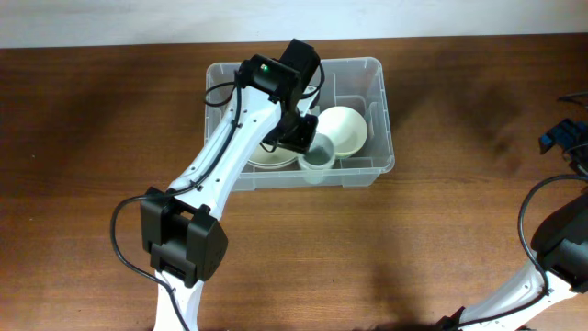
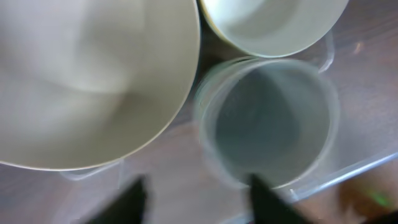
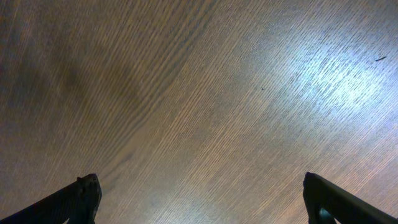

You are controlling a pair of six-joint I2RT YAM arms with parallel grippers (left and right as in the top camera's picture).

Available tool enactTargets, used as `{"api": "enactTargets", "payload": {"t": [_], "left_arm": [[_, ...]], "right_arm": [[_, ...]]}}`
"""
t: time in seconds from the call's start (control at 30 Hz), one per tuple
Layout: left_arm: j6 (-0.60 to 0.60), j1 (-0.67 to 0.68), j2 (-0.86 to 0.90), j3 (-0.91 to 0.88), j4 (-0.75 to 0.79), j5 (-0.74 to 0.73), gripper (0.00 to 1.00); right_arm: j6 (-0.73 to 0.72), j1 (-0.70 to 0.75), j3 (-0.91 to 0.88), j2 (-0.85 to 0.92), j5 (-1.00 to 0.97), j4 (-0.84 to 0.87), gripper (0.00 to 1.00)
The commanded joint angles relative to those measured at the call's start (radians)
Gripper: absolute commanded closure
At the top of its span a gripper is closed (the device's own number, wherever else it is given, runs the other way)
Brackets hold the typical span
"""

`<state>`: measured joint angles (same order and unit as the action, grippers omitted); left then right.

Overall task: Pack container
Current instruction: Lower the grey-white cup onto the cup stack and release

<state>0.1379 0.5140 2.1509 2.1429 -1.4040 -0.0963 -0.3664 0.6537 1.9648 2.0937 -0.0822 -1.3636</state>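
Observation:
The clear plastic container (image 1: 381, 92) stands at the back middle of the table. Inside it lie two cream bowls (image 1: 342, 131) (image 1: 271, 158) and a clear cup (image 1: 319, 164) by the front wall. My left gripper (image 1: 299, 138) hangs inside the container just above the cup. In the left wrist view its fingers (image 2: 196, 202) are apart and hold nothing. The right finger is by the rim of the cup (image 2: 273, 118), with one bowl (image 2: 93, 81) to the left and the other (image 2: 273, 25) beyond. My right gripper (image 3: 202, 199) is wide open over bare wood.
The right arm (image 1: 560, 138) stays at the table's far right edge, well away from the container. The left arm's base (image 1: 184, 241) is at the front left. Wooden tabletop (image 1: 441, 239) surrounds the container.

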Motion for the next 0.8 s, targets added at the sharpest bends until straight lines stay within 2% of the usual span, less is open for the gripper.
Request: {"api": "enactTargets", "payload": {"t": [0.0,0.17,0.37,0.47,0.77], "left_arm": [[-0.009,-0.005,-0.006,0.002,0.005,0.016,0.0],[-0.009,-0.014,-0.006,0.009,0.062,0.05,0.0],[-0.001,-0.08,-0.02,0.102,0.058,0.215,0.0],[0.05,-0.151,-0.063,0.149,0.037,0.28,0.0],[0.12,-0.456,-0.298,0.147,-0.099,0.277,0.0]], "right_arm": [[-0.008,0.001,-0.003,-0.006,-0.008,0.0,0.01],[-0.008,0.001,-0.003,-0.006,-0.008,0.0,0.01],[-0.008,0.001,-0.003,-0.006,-0.008,0.0,0.01],[-0.008,0.001,-0.003,-0.006,-0.008,0.0,0.01],[-0.008,0.001,-0.003,-0.006,-0.008,0.0,0.01]]}}
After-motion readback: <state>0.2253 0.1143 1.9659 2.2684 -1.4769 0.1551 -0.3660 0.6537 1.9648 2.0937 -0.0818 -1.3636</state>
